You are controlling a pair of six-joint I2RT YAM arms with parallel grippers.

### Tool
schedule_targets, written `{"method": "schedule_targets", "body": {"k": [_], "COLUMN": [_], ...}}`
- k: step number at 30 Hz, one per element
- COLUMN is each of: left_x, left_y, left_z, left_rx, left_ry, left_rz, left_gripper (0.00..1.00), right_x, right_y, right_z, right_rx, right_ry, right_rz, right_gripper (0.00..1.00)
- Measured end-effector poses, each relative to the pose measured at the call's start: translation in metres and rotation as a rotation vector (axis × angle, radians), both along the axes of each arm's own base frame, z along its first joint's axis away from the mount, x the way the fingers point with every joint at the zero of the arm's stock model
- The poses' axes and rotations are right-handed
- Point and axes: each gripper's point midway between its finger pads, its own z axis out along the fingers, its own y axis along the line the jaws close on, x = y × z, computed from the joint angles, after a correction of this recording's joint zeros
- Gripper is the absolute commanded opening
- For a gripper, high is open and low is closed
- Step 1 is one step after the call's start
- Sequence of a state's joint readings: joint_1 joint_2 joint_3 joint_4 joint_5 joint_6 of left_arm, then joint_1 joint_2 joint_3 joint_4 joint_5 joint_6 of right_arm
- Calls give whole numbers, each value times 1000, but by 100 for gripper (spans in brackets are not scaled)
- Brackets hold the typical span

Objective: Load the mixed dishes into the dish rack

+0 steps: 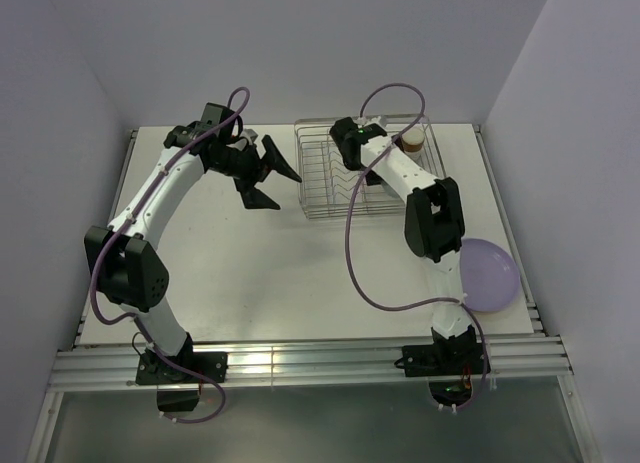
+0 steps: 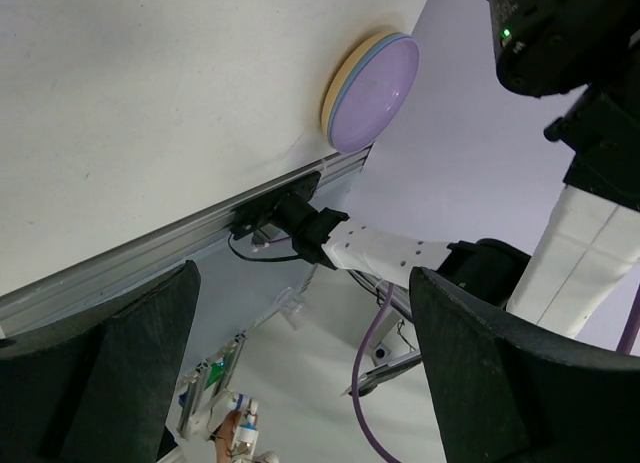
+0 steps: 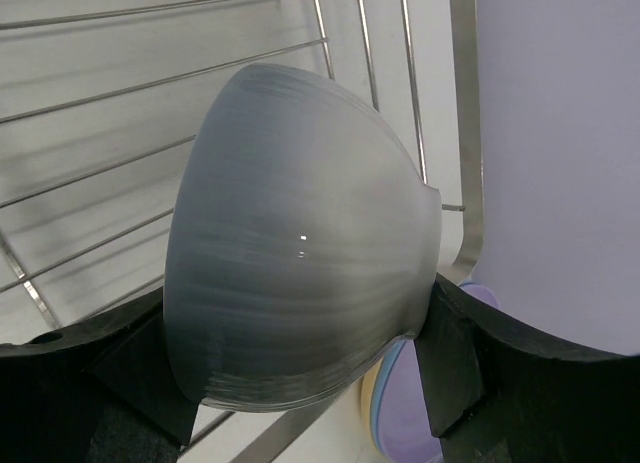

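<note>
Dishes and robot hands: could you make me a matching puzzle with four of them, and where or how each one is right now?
Things:
1 bowl
2 stack of plates
3 left hand
4 cup

States:
A open and empty, left of the rack
B near the right edge of the table
C at the rack's far right corner
D gripped by the right hand over the rack

Pairs: 1-D, 2-B, 3-A, 4-C

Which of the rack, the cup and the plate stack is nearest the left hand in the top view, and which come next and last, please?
From the left hand:
1. Rack, just to its right.
2. Cup, at the rack's far right corner.
3. Plate stack, farthest, at the near right.
</note>
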State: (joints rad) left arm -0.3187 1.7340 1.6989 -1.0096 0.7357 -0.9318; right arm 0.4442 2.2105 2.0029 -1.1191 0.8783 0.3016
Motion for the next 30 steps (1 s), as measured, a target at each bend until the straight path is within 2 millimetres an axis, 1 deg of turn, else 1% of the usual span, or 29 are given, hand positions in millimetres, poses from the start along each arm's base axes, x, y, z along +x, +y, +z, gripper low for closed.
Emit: {"method": "schedule_targets", "body": {"k": [11, 15, 16, 17, 19, 21, 22, 23, 24, 25, 26, 28, 30], "left_x": [-1, 0, 0, 0, 0, 1, 1, 1, 1, 0, 0, 0, 0], "left_y": [1, 2, 2, 2, 3, 3, 3, 3, 3, 3, 4, 4, 4], "left_z": [-1, -1, -1, -1, -1, -1, -1, -1, -1, -2, -2, -3, -4], "left_rx": [3, 3, 3, 3, 3, 3, 3, 3, 3, 3, 3, 5, 5], "left_ry": [-5, -6, -7, -8, -10, -10, -10, -10, -9, -7, -5, -1, -1], "left_rz": [-8, -6, -7, -8, -9, -8, -8, -7, -7, -7, -7, -6, -6], "left_gripper": [91, 91, 91, 91, 91, 91, 92, 91, 91, 92, 92, 93, 93], "right_x": [2, 2, 3, 3, 2, 2, 2, 2, 1, 1, 0, 0, 0], "right_y": [-36, -44, -45, -46, -47, -47, -47, -47, -48, -49, -49, -47, -45], "right_z": [-24, -28, -28, -27, -29, -33, -37, -40, -41, -42, -42, -42, -42], "right_rx": [-103, -109, -111, -115, -121, -125, -127, -132, -144, -155, -158, -148, -135], "right_ry": [45, 55, 55, 53, 56, 64, 70, 79, 84, 92, 99, 105, 110], "right_rz": [-89, -105, -108, -110, -113, -114, -115, -114, -114, -112, -109, -105, -100], "right_gripper": [0, 1, 3, 7, 11, 13, 15, 23, 33, 48, 55, 74, 80]}}
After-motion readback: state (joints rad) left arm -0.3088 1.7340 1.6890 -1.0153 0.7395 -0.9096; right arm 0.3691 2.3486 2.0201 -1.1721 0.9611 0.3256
